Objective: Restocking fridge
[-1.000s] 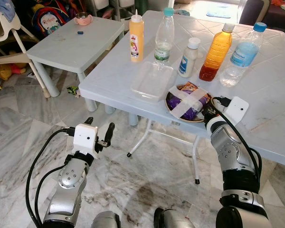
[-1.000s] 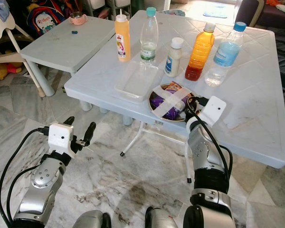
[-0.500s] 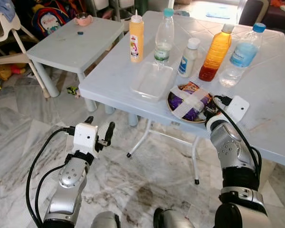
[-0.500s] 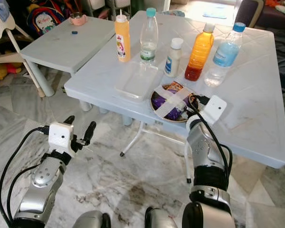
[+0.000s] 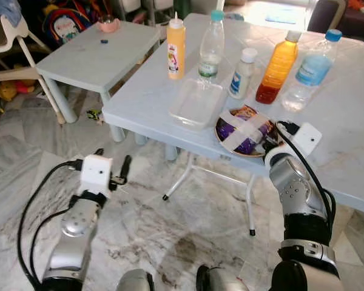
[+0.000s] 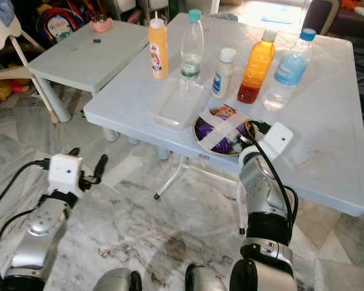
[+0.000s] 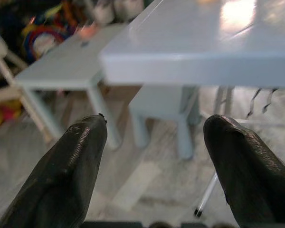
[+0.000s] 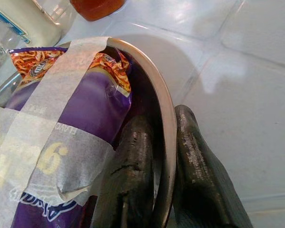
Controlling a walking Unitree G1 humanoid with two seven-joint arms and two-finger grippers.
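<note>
Fingers [image 8: 133, 175] pinch the rim of a taped bowl [image 8: 164, 109] holding purple packets [image 8: 85, 114].

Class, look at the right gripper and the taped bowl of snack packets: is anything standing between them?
Nothing visible does. The right gripper already pinches the rim of the taped bowl, one finger inside against the purple snack packet, one outside on the white table. The left gripper hangs open below the table edge.

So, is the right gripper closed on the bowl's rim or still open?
Closed. The right gripper has one finger inside the bowl and the other outside, pinching the rim.
</note>
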